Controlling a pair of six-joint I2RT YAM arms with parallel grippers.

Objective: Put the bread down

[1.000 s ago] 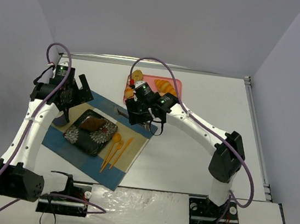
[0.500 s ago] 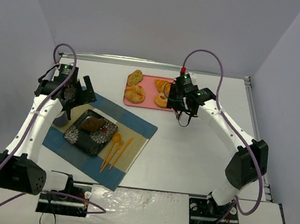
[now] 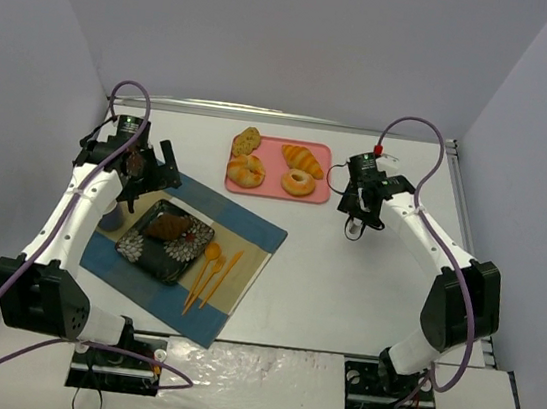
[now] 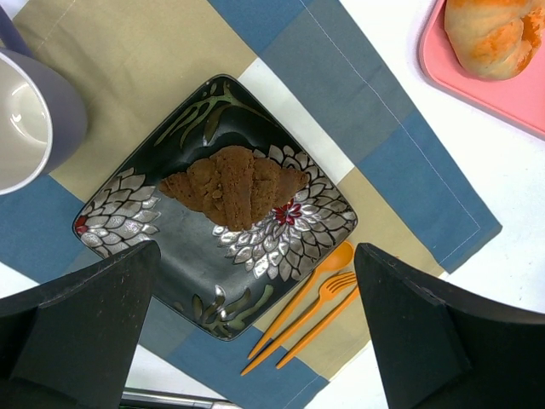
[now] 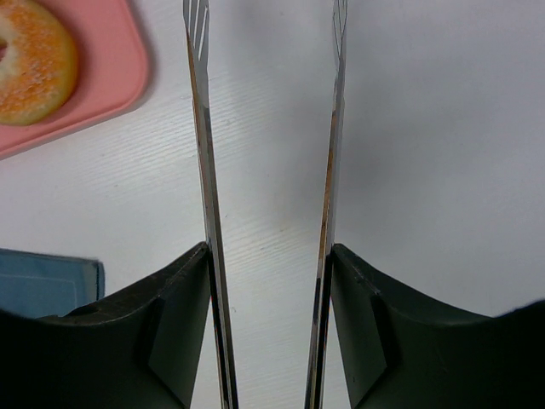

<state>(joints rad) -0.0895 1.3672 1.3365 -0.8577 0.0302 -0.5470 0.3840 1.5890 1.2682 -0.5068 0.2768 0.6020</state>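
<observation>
The bread (image 3: pixel 168 226) (image 4: pixel 234 186), a dark brown wedge, lies on the black flowered plate (image 3: pixel 146 253) (image 4: pixel 213 315), free of both grippers. My left gripper (image 3: pixel 144 179) (image 4: pixel 255 247) hangs above the plate, open wide with nothing between its fingers. My right gripper (image 3: pixel 358 216) (image 5: pixel 271 251) is over bare table to the right of the pink tray. It holds metal tongs (image 3: pixel 353 227) (image 5: pixel 200 128). The two tong arms stand apart and nothing is between them.
The pink tray (image 3: pixel 323 151) (image 5: pixel 128 81) holds a croissant (image 3: pixel 303 158), a ring donut (image 3: pixel 299 182) (image 5: pixel 30 60) and two more rolls (image 3: pixel 246 171). A blue and tan placemat (image 3: pixel 250 227) carries the plate, orange cutlery (image 3: pixel 212 272) (image 4: pixel 315 298) and a mug (image 4: pixel 25 119).
My right arm has swung from the placemat's far edge rightward, past the tray, with the tongs. The left gripper has shifted slightly right. The bread stayed on the plate.
</observation>
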